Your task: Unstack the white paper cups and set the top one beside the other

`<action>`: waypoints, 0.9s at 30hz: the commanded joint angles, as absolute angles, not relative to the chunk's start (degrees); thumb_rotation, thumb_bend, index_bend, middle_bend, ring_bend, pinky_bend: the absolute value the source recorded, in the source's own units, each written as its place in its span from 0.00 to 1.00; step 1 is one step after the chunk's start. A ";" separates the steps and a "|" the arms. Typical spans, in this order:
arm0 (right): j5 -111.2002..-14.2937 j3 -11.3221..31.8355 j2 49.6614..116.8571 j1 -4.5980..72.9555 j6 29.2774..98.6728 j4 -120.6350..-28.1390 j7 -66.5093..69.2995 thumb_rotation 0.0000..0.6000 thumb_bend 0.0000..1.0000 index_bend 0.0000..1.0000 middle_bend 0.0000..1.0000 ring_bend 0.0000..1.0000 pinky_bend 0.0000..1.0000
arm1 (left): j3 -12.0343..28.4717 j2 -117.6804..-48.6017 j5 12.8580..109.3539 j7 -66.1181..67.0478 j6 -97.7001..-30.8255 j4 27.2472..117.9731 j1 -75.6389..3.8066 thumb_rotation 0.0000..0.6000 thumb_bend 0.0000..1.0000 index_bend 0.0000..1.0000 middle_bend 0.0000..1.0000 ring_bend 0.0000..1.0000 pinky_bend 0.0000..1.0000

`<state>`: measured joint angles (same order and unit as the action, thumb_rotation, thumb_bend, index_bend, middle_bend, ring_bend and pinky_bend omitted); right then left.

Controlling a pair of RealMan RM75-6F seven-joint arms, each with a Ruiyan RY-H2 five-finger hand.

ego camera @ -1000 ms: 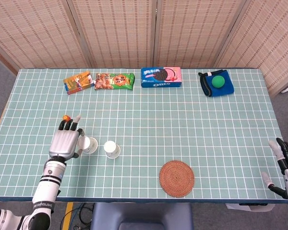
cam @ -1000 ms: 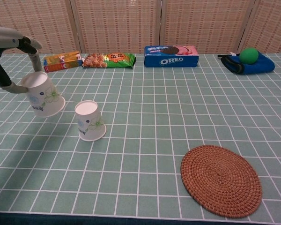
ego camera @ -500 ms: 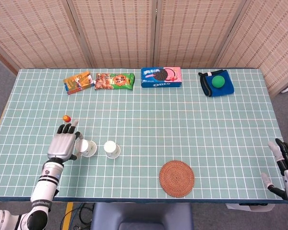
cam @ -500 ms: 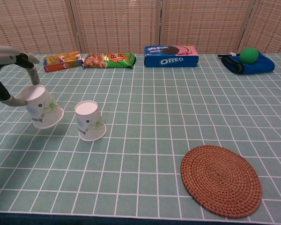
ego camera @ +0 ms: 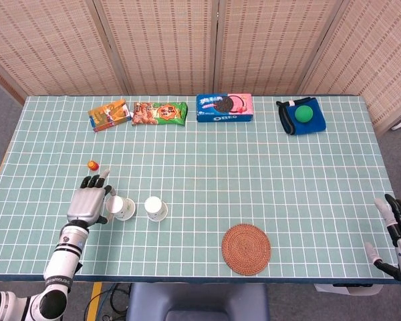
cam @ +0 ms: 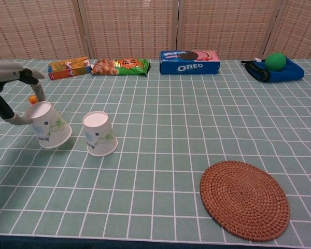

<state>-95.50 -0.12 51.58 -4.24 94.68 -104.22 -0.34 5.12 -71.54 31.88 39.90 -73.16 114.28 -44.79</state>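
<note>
Since the earlier frames the left robot hand (ego camera: 88, 200) is carrying its white paper cup (cam: 48, 124) lower and closer to the worktop (ego camera: 207, 174), the cup now sitting just beside the second white paper cup (cam: 99, 133) near the front-left part of the worktop, toward the left edge. The held cup is tilting, base up and mouth down like its neighbour, with its lower rim looking to be touching or almost touching the surface; the chest view is not settling which. The left robot hand is holding it between the thumb and fingers around its upper part. The second cup is standing inverted and apart from the first, so the unstacking is looking done and the placing is in its last stage: what is left, by my reading, is seating the cup flat and letting go. The right robot hand (ego camera: 395, 231) is idling at the front-right corner of the worktop, holding nothing, fingers apart. A round woven coaster (cam: 244, 199) is lying near the front edge, and the snack packets, the Oreo box (ego camera: 224, 107) and the green ball (ego camera: 303, 112) on its blue pouch are lining the far edge.
</note>
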 commanded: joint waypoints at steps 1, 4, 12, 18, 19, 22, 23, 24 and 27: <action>-95.63 -0.19 51.63 -4.32 94.76 -104.29 -0.50 1.00 0.31 0.01 0.00 0.00 0.00 | 4.89 -71.99 32.45 38.93 -72.18 113.26 -44.26 1.00 0.29 0.47 0.00 0.00 0.00; -95.87 -0.30 51.63 -4.40 94.86 -104.29 -0.56 1.00 0.31 0.01 0.00 0.00 0.00 | 4.70 -72.56 33.10 37.96 -71.39 112.05 -43.76 1.00 0.30 0.47 0.00 0.00 0.00; -96.10 -0.35 51.35 -4.56 95.24 -104.03 0.22 1.00 0.31 0.01 0.00 0.00 0.00 | 5.08 -73.59 33.48 35.48 -68.10 109.12 -43.19 1.00 0.30 0.47 0.00 0.00 0.00; -95.95 -0.28 51.30 -4.57 95.26 -104.00 0.38 1.00 0.31 0.01 0.00 0.00 0.00 | 5.35 -73.89 33.61 35.12 -66.94 107.94 -43.27 1.00 0.30 0.47 0.00 0.00 0.00; -95.92 -0.27 51.31 -4.57 95.23 -104.02 0.35 1.00 0.31 0.01 0.00 0.00 0.00 | 5.38 -73.91 33.67 35.02 -66.83 107.86 -43.25 1.00 0.30 0.47 0.00 0.00 0.00; -95.91 -0.25 51.32 -4.52 95.12 -104.09 0.21 1.00 0.31 0.01 0.00 0.00 0.00 | 5.43 -73.98 33.87 34.88 -66.62 107.59 -43.18 1.00 0.29 0.47 0.00 0.00 0.00; -95.90 -0.25 51.32 -4.53 95.14 -104.10 0.21 1.00 0.31 0.01 0.00 0.00 0.00 | 5.45 -73.99 33.93 34.83 -66.59 107.56 -43.16 1.00 0.30 0.47 0.00 0.00 0.00; -95.89 -0.24 51.34 -4.56 95.19 -104.11 0.19 1.00 0.31 0.01 0.00 0.00 0.00 | 5.49 -73.99 34.04 34.79 -66.52 107.54 -43.14 1.00 0.30 0.46 0.00 0.00 0.00; -95.89 -0.23 51.35 -4.61 95.28 -104.12 0.17 1.00 0.31 0.01 0.00 0.00 0.00 | 5.50 -74.02 34.25 34.78 -66.45 107.58 -43.10 1.00 0.30 0.42 0.00 0.00 0.00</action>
